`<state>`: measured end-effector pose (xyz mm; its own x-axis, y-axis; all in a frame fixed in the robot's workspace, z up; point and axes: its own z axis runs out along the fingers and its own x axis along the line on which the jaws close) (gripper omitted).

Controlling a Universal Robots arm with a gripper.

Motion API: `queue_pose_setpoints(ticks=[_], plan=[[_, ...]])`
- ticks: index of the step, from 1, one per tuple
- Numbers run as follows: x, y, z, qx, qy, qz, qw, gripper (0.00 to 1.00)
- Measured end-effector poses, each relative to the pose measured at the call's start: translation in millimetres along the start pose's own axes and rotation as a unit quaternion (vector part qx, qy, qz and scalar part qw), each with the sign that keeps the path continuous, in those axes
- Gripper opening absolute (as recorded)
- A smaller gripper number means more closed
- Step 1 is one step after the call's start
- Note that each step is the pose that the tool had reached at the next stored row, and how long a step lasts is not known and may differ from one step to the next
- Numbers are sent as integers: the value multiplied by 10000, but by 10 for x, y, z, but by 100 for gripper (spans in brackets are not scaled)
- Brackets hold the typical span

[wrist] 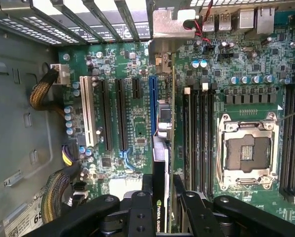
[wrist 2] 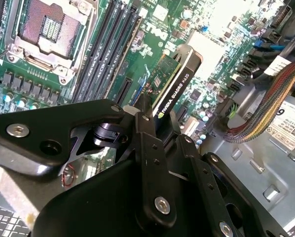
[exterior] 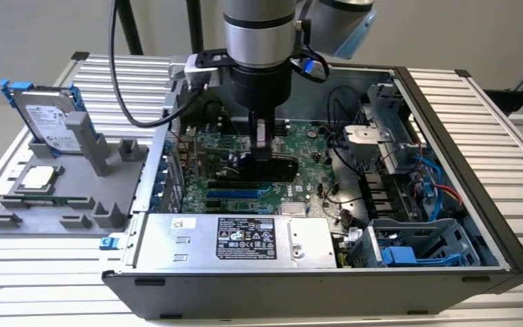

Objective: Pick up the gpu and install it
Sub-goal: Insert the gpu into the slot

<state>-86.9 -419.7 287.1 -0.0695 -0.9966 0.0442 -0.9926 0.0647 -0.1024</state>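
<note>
One gripper (exterior: 259,151) hangs inside the open computer case (exterior: 462,225), its black fingers (wrist 2: 148,148) clamped on the top edge of the gpu (wrist 2: 173,91). The card stands on edge above the green motherboard (wrist: 132,74), just beside the blue expansion slot (wrist: 152,106), with its silver bracket (wrist: 167,24) toward but clear of the case's rear slot openings. In the exterior view, a grey fixture tray (exterior: 52,197) sits at the exterior view's left of the case, holding a hard drive (exterior: 48,119) upright.
</note>
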Motion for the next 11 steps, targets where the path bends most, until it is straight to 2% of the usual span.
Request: queue_pose_setpoints(ticks=[5, 11], plan=[[5, 13, 30, 0, -1, 0, 10000, 0], [69, 20, 57, 13, -7, -17, 10000, 0]])
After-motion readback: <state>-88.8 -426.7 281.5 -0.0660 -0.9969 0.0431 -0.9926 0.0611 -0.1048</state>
